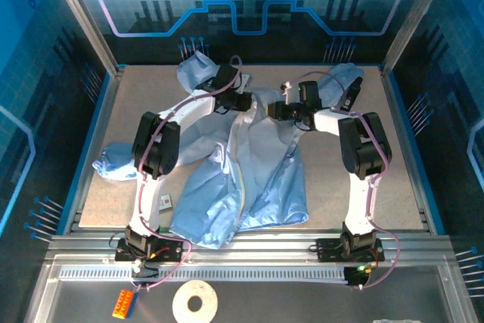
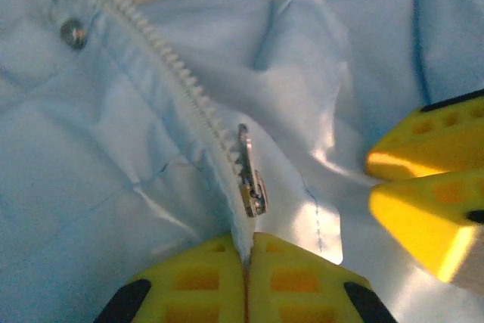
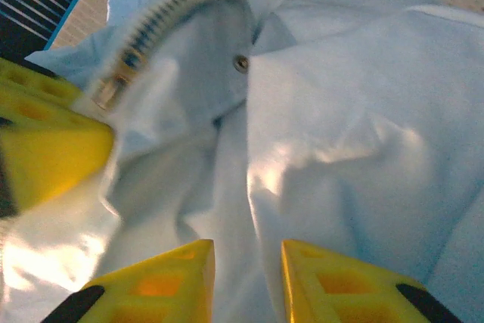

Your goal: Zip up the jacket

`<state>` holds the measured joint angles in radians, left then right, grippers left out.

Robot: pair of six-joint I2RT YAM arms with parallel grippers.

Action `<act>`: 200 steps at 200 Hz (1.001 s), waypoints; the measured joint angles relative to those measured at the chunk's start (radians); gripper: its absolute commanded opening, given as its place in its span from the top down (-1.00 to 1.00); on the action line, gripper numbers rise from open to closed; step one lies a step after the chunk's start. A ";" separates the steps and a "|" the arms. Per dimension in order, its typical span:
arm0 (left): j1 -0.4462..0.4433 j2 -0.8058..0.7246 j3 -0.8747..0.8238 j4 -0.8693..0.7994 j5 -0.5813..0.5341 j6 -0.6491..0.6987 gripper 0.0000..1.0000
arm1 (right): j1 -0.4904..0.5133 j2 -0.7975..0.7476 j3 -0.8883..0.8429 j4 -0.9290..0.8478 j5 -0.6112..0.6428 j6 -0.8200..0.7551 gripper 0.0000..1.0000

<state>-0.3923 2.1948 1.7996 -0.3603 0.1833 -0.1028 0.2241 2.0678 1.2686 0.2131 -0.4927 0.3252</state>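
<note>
Pinching the pale zipper strip (image 2: 181,81) just beside its slider (image 2: 251,179) with our left gripper (image 2: 246,243) closed tight, our right gripper (image 3: 247,251) part-open on nothing, we judge the jacket (image 1: 249,164), spread across the table (image 1: 393,179), light, limp and slippery, best held by that stiffer strip.

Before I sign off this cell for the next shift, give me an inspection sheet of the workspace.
Surface: beige table, largely covered by fabric.
Job's things: light-blue jacket spread out; zipper slider on zipper strip.
Clutter: small white item near left; tape roll and orange block on front ledge.
Grippers: left gripper shut on the zipper strip; right gripper open above fabric.
Cables: purple cables along both arms.
Surroundings: blue enclosure walls, aluminium frame.
</note>
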 measured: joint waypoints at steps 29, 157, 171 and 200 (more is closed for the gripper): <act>0.014 0.000 0.068 -0.001 0.089 0.076 1.00 | -0.014 -0.027 -0.036 -0.006 0.025 0.030 0.38; 0.023 -0.146 -0.242 0.377 0.566 0.394 1.00 | -0.105 -0.277 -0.238 0.081 0.089 0.165 0.32; 0.024 -0.146 -0.295 0.428 0.584 0.399 1.00 | -0.111 -0.312 -0.238 0.089 0.076 0.168 0.31; 0.026 -0.146 -0.361 0.520 0.617 0.401 1.00 | -0.112 -0.351 -0.237 0.146 -0.018 0.191 0.26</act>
<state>-0.3660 2.0483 1.4387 0.1600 0.8001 0.2981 0.1120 1.7164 1.0317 0.3595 -0.5106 0.5159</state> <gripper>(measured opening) 0.075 0.361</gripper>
